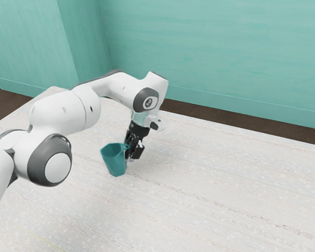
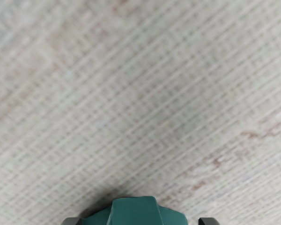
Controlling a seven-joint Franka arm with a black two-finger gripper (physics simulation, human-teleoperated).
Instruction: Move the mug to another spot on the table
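Mug (image 1: 114, 159): teal, smooth, plastic-looking, soft sheen, no pattern. Table (image 1: 226, 189): pale whitewashed wood, matt, fine grain lines with faint brown flecks; seen close in wrist view, almost woven in texture. Arm (image 1: 68, 113): white shell, smooth, slightly glossy plastic, with duller grey joint caps. Gripper (image 1: 132, 152): black, matt. Wall (image 1: 226, 47): turquoise, matt, with faint streaky grain. Floor (image 1: 241, 118): dark brown, flat finish.

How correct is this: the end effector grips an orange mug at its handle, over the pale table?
One thing is wrong: the mug is teal, not orange, as the exterior view shows. The rest stands: the end effector grips it at its handle, over the pale table.
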